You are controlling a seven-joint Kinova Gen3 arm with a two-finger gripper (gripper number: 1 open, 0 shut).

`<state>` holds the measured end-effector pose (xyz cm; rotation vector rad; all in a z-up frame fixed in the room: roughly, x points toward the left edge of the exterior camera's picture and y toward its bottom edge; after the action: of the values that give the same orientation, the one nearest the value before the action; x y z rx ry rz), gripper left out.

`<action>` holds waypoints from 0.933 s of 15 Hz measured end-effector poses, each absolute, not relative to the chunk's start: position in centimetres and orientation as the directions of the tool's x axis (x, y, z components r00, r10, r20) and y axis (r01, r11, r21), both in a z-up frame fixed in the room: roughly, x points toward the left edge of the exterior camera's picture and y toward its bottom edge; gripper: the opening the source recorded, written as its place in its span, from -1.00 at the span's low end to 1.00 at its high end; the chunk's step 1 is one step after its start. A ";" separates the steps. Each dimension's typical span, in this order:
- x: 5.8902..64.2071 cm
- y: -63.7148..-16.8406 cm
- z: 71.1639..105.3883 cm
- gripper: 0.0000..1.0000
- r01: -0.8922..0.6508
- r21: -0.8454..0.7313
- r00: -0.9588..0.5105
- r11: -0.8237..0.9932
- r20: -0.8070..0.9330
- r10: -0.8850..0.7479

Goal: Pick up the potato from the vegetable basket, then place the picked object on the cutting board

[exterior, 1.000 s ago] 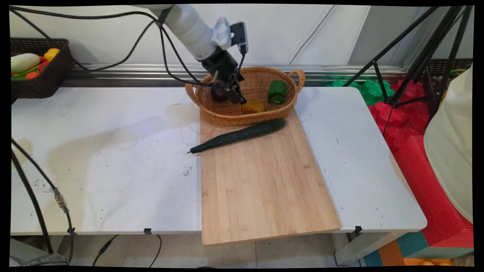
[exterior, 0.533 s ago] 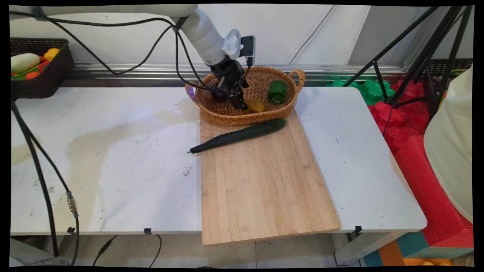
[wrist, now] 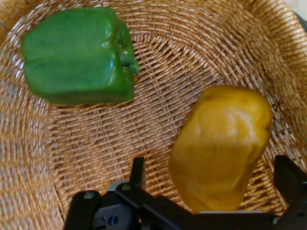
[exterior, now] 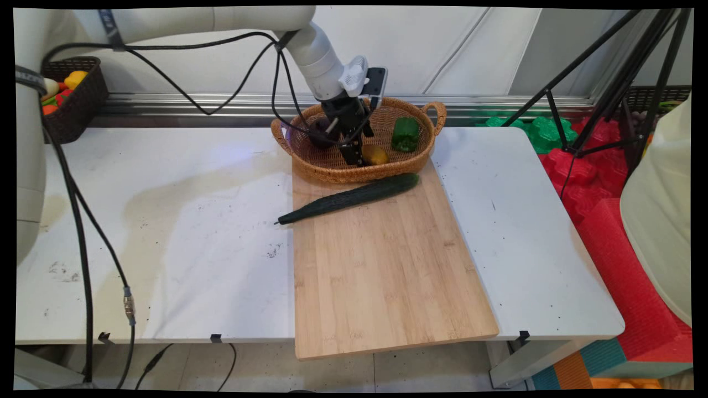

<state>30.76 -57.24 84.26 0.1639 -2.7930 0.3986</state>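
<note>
Board: the pale wooden cutting board (exterior: 381,265) fills centre frame.
Cucumber: the long dark green cucumber (exterior: 348,198) lies across its far end.
Gripper: the black two-finger gripper (wrist: 211,179), fingers spread, straddles the yellow bell pepper (wrist: 220,143) in the woven wicker basket (exterior: 332,166).
Behind: the green bell pepper (wrist: 79,55); a dark, possibly purple vegetable (exterior: 319,134).

Rough woven wicker basket (wrist: 158,124) surrounds the matt black end effector (wrist: 211,191); between its fingers a smooth, waxy yellow pepper (wrist: 223,143), beyond it a glossy green pepper (wrist: 76,55).
</note>
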 end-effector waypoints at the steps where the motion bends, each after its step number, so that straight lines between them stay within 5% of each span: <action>1: 30.6 -57.6 84.0 1.00 -0.138 -0.250 -0.947 0.958 0.317 -0.054; 4: 30.3 -58.5 83.5 1.00 -0.103 -0.240 -0.951 0.965 0.307 -0.025; 5: 30.2 -58.7 83.4 -1.00 -0.095 -0.237 -0.952 0.967 0.305 -0.019; 14: 31.1 -58.7 85.5 -1.00 -0.143 -0.256 -0.946 0.956 0.320 -0.056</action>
<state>31.09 -58.69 85.48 0.1461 -2.7950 0.3985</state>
